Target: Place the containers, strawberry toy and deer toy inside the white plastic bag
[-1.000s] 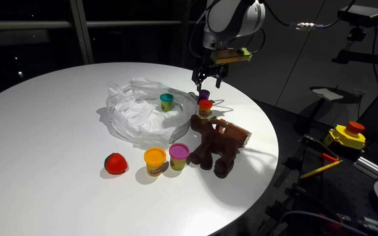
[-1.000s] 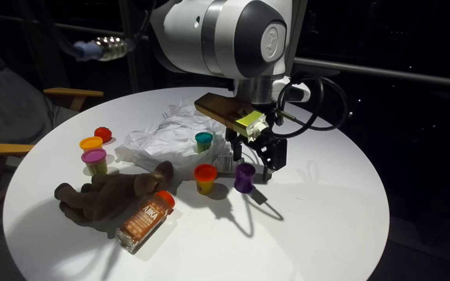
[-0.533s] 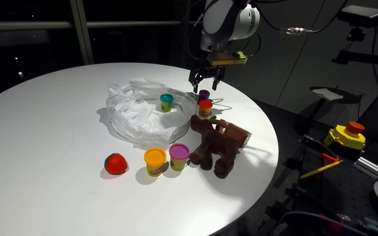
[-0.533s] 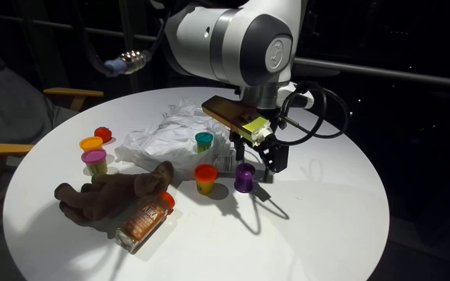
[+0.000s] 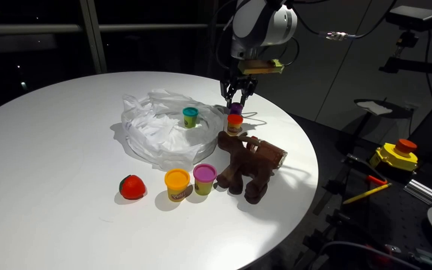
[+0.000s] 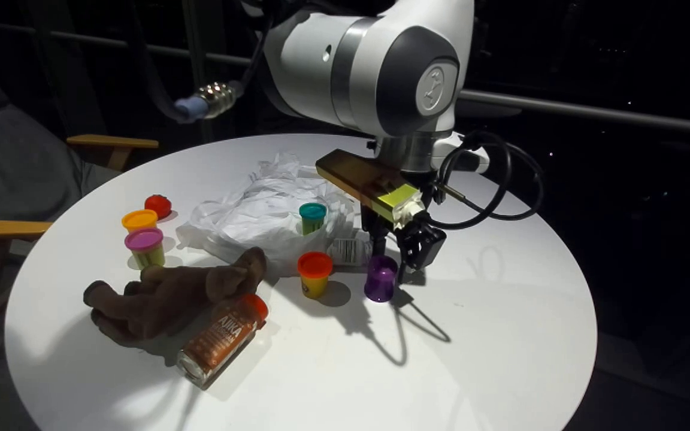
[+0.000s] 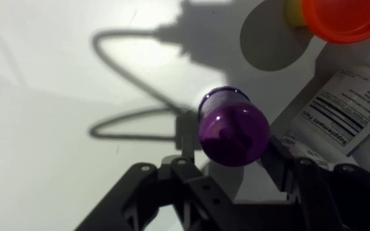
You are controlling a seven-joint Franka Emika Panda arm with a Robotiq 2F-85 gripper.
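My gripper (image 5: 236, 104) is partly closed, its fingers on either side of the upright purple container (image 6: 381, 284). In the wrist view the right finger touches the container (image 7: 234, 134); a thin gap shows at the left finger. The white plastic bag (image 5: 156, 138) lies crumpled with a teal-lidded container (image 5: 190, 118) in it. A red-lidded container (image 6: 314, 275) stands beside the bag. The brown deer toy (image 5: 249, 165) lies near an orange-lidded container (image 5: 177, 183) and a pink-lidded container (image 5: 204, 180). The strawberry toy (image 5: 132, 187) is at their far side from the deer.
A spice bottle (image 6: 222, 341) with a red cap lies beside the deer. A white labelled supplement bottle (image 7: 342, 109) lies close to the gripper, by the bag; its barcode shows in an exterior view (image 6: 348, 250). The round white table's edge (image 5: 315, 180) curves past the deer.
My gripper has come down around the purple container and its fingers have moved closer together. The purple container has shifted slightly away from the bag. The other objects have not moved.
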